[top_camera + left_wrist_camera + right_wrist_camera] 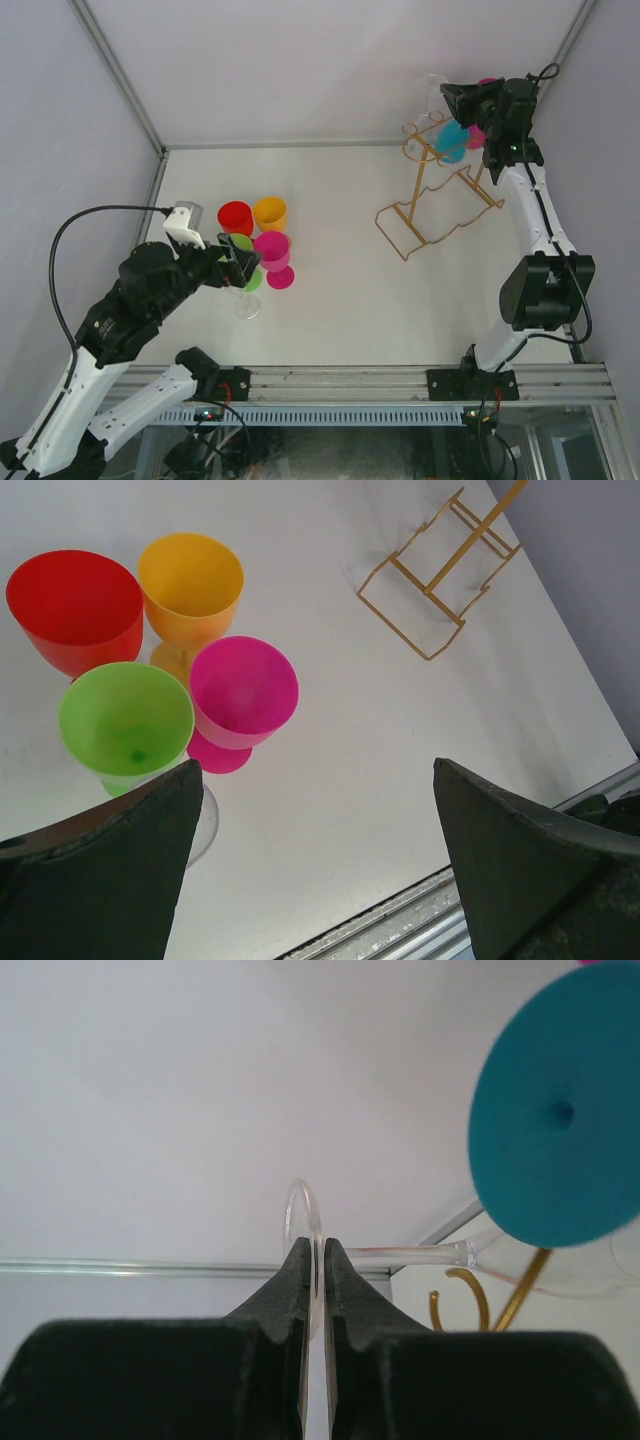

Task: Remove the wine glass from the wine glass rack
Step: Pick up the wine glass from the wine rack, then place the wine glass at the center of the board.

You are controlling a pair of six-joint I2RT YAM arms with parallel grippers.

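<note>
Right gripper [314, 1250] clamped on wine glass [555, 1110] foot | left gripper [315, 770] spread wide | risk: thin foot slips the pinch, bowl snags wine glass rack [524, 1286] right of fingertips

White table [340, 200], pale walls [300, 60], aluminium front rail [350, 378]
</note>
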